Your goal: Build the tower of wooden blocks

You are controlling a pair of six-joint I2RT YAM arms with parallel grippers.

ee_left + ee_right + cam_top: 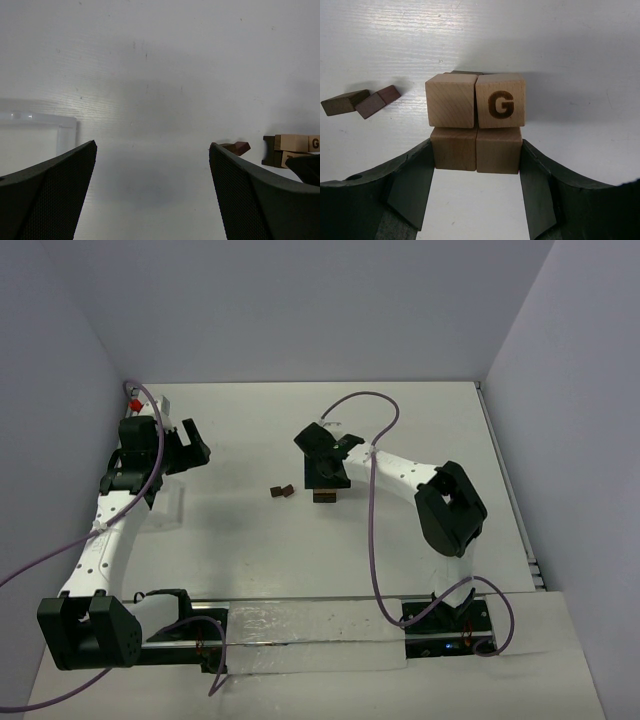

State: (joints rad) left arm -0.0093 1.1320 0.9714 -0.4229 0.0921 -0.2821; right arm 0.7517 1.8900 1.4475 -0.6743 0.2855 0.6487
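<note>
Placement looks to be the step in hand: the right gripper (pixel 476 156), half closed, holds the near tan blocks (pixel 453 148) of the wood block tower (pixel 325 490) at mid worktop (pixel 250 550), the left gripper (pixel 152 146) gapes empty, so next a gentle release is needed.

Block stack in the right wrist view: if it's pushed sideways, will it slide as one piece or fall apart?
It probably comes apart: the block stack shows seams between separate pieces. Each looks like stiff, flat-faced wood, so likelier to slide than roll.
</note>
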